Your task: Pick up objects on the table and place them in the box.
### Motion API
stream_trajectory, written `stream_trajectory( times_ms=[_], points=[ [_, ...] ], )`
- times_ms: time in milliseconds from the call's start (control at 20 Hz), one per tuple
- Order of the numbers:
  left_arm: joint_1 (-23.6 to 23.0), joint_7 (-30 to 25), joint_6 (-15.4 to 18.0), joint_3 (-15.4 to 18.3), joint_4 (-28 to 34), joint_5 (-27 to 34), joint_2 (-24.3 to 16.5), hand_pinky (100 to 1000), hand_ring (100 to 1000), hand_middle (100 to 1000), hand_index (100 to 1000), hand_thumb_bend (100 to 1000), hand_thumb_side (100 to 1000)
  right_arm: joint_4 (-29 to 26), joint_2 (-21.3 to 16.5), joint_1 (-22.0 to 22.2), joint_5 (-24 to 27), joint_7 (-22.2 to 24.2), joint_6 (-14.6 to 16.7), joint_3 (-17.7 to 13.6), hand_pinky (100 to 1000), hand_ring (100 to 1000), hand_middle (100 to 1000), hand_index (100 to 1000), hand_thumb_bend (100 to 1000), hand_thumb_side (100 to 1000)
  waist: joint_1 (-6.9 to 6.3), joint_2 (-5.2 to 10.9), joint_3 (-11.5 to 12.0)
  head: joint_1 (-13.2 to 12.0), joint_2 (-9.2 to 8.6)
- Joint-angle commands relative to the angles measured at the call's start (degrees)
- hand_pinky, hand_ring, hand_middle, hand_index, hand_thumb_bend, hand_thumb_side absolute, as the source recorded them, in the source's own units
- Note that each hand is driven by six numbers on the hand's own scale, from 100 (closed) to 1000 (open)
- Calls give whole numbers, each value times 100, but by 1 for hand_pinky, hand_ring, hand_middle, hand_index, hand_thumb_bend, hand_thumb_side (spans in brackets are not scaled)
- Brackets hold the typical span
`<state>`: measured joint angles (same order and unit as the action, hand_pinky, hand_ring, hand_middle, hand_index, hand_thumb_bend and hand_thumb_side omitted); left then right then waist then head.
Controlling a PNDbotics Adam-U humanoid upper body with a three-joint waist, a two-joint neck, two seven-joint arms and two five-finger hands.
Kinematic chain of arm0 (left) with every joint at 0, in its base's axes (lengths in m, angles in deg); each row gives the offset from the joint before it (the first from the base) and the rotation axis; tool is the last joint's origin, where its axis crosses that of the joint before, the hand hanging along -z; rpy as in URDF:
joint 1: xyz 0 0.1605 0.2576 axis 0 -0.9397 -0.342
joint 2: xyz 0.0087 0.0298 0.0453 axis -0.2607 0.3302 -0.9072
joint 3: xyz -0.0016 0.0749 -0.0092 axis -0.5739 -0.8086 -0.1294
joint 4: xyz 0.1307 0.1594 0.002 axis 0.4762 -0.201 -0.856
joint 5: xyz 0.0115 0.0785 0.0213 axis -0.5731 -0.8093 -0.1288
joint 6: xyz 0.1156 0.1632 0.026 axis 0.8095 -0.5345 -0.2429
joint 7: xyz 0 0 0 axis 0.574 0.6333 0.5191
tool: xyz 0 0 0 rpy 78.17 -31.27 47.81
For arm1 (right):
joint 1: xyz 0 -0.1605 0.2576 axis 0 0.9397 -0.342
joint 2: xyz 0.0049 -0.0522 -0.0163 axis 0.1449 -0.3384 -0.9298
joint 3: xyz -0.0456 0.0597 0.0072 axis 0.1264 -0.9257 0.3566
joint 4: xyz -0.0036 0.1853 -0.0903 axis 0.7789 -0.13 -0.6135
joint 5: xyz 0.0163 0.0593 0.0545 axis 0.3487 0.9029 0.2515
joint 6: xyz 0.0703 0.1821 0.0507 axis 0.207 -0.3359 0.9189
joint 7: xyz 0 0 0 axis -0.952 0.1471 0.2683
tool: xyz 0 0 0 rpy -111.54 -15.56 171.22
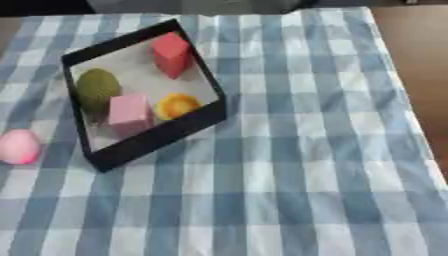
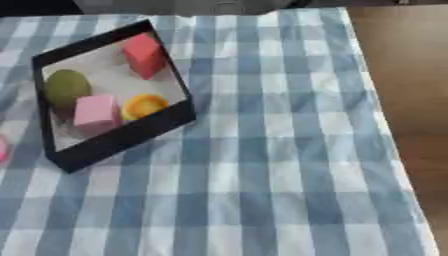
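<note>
Blue-and-white checked cloth [image 1: 289, 165] covered the table. At ten o'clock sat the black box [image 1: 166, 135], holding a red block [image 1: 171, 54], an olive-green round object [image 1: 96, 88], a pink cube [image 1: 130, 114] and an orange piece [image 1: 177, 106]. A pink ball [image 1: 18, 146] lay outside at nine o'clock. Neither robot hand appeared.

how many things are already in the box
4: a red block at the far end, a green rounded object at the left wall, a pink cube near the front, an orange round object beside it.
</note>
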<state>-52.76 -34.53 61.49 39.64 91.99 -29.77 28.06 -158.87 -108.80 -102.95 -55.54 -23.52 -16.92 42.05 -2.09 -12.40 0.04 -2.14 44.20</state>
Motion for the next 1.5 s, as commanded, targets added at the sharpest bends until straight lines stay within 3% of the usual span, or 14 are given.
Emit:
stream_trajectory(
  times_ms=[50, 300, 600, 800, 1150, 1500],
  points=[
    [-8, -92, -223, 9, 216, -249, -361, 806, 846, 715, 888, 303, 816, 2, -108, 5, 29, -60, 8, -112, 850, 749, 774, 843, 503, 412, -73, 183, 12, -166, -8],
    [-159, -748, -722, -160, 362, -995, -831, 821, 851, 737, 906, 324, 782, 61, -97, 130, 29, -104, 11, -157, 844, 740, 765, 837, 491, 415, -88, 203, 18, -143, -8],
    [-283, -2716, -1194, -369, 837, -2288, -1738, 851, 862, 790, 924, 373, 737, 84, -120, 281, -5, -185, 17, -235, 844, 735, 760, 833, 491, 414, -120, 215, 76, 61, -8],
    [-425, -3535, -1370, -491, 1099, -2443, -2161, 858, 866, 803, 927, 384, 735, 100, -131, 360, -16, -222, 11, -256, 843, 733, 758, 830, 489, 415, -145, 225, 100, 80, -8],
    [-797, -3998, -1758, -704, 1394, -2204, -2326, 865, 869, 790, 914, 404, 649, 134, -108, 410, -16, -210, -14, -242, 841, 729, 755, 828, 491, 415, -167, 225, 88, 57, -8],
    [-844, -4298, -2146, -984, 1348, -2253, -2327, 858, 854, 765, 883, 422, 529, 150, -57, 433, -16, -195, -28, -233, 841, 727, 752, 826, 492, 414, -162, 212, 51, -32, -8]
  ],
)
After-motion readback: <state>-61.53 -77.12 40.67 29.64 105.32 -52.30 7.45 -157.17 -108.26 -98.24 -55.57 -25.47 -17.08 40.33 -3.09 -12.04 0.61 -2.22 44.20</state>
